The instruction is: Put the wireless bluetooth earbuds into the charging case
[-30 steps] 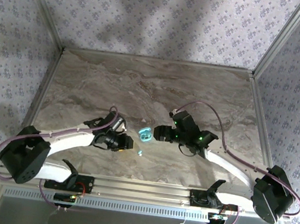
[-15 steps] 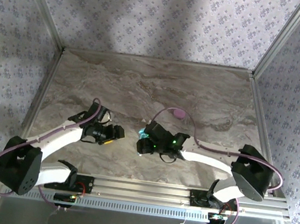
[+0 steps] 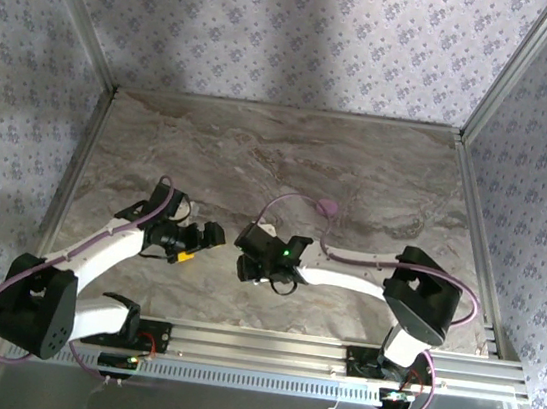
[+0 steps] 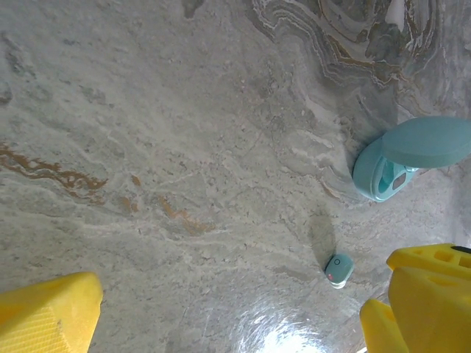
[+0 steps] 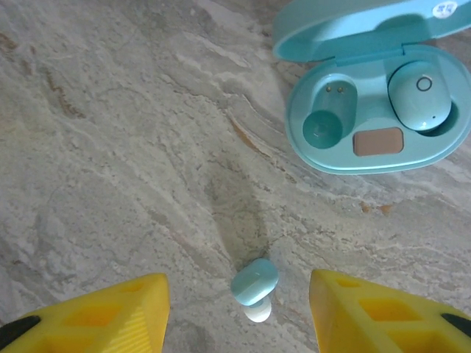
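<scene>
The light blue charging case point(image 5: 379, 118) lies open on the marble. One blue earbud point(image 5: 421, 99) sits in its right socket, and the left socket point(image 5: 322, 126) is empty. A loose blue earbud point(image 5: 255, 282) lies on the table between the yellow fingers of my right gripper point(image 5: 239, 312), which is open and touches nothing. In the left wrist view the case point(image 4: 401, 158) and that loose earbud point(image 4: 338, 270) show at the right. My left gripper point(image 4: 235, 327) is open wide over bare marble. From above, the left gripper point(image 3: 211, 235) sits just left of the right gripper point(image 3: 245, 264).
A pink oval pod point(image 3: 325, 208) lies further back on the table point(image 3: 260, 152), near the right arm's cable. Metal rails and patterned walls close in the table on three sides.
The left gripper opened and drew back to the left. The right arm swung left and down over the case and the loose earbud, its jaws narrowing somewhat.
</scene>
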Action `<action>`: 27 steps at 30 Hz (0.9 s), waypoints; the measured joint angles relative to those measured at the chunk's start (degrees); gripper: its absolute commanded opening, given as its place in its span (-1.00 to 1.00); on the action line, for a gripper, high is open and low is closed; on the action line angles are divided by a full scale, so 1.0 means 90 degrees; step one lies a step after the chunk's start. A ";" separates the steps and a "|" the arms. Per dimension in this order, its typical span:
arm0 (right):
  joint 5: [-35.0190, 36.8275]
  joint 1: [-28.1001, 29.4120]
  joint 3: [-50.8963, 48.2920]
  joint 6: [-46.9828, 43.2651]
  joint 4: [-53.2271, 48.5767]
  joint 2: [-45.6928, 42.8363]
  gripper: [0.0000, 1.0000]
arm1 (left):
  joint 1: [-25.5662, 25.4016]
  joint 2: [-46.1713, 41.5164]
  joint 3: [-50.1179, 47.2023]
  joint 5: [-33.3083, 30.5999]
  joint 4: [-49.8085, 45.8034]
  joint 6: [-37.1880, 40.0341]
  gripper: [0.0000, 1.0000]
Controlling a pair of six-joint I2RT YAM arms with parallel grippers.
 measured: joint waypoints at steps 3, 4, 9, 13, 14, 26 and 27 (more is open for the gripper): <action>-0.0012 0.0005 0.0165 0.0010 -0.0138 0.0231 0.08 | 0.0049 0.0000 -0.0002 0.0046 0.0002 0.0017 0.99; -0.0019 0.0007 0.0216 0.0010 -0.0175 0.0299 0.09 | 0.0070 0.0000 -0.0007 0.0063 0.0010 0.0017 0.99; -0.0085 0.0032 0.0427 0.0010 -0.0316 0.0551 0.02 | 0.0107 0.0000 -0.0083 0.0109 0.0012 0.0019 1.00; -0.0136 0.0046 0.0590 0.0007 -0.0415 0.0726 0.01 | 0.0129 0.0000 -0.0095 0.0114 0.0012 0.0019 1.00; -0.0146 0.0046 0.0629 0.0007 -0.0449 0.0755 0.01 | 0.0141 0.0000 -0.0095 0.0117 0.0012 0.0019 0.99; -0.0376 0.0083 0.1010 -0.0044 -0.0636 0.1022 0.01 | 0.0192 -0.0002 -0.0141 0.0136 0.0012 0.0066 1.00; -0.0406 0.0087 0.1042 -0.0049 -0.0634 0.1032 0.01 | 0.0194 -0.0002 -0.0148 0.0136 0.0015 0.0066 0.99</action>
